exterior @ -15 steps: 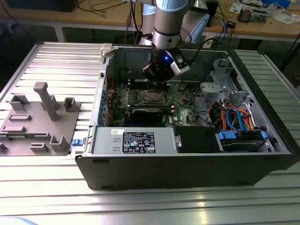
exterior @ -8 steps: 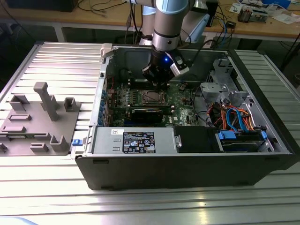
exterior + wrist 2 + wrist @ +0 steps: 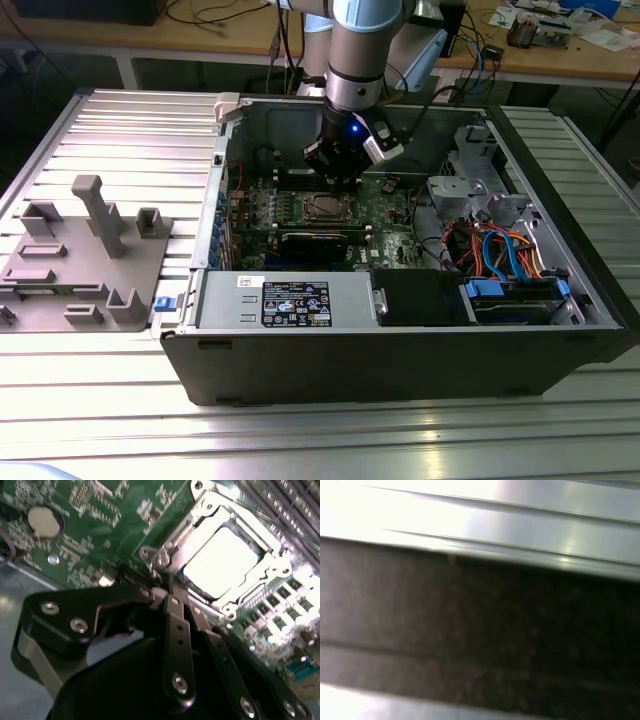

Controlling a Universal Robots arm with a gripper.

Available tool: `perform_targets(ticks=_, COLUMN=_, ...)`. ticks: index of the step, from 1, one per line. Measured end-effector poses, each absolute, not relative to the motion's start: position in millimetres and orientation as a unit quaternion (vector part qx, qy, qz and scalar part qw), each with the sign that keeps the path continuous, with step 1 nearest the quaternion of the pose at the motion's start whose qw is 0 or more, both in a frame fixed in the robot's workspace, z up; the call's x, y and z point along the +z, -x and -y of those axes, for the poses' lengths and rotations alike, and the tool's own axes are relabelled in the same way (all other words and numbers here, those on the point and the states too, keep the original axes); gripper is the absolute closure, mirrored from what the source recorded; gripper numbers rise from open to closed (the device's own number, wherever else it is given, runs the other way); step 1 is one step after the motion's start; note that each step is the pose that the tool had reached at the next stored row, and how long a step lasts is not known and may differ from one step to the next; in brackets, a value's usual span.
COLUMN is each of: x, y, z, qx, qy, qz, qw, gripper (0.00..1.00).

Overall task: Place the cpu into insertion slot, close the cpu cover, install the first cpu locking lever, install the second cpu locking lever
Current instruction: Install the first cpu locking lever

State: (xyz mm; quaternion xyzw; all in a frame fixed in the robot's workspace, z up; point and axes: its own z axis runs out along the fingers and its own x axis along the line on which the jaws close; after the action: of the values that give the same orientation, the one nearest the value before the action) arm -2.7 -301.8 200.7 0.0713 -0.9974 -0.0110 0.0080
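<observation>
Cpu (image 3: 225,560) seated in insertion slot, cpu cover (image 3: 272,572) closed over it, fingers (image 3: 172,610) pressed together, empty, at socket corner.

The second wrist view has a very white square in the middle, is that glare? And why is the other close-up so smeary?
Yes: in the second wrist view the cpu top is blown out by glare inside the cpu cover. The first wrist view is blurred, with bright streaks above a dark band. The exterior view is unevenly lit.
</observation>
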Motion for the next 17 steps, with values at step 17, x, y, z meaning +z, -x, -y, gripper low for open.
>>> perform_targets(ticks=17, x=211, y=3, z=306, qx=-0.011, qy=-0.071, qz=0.997, qw=0.008, gripper=0.89)
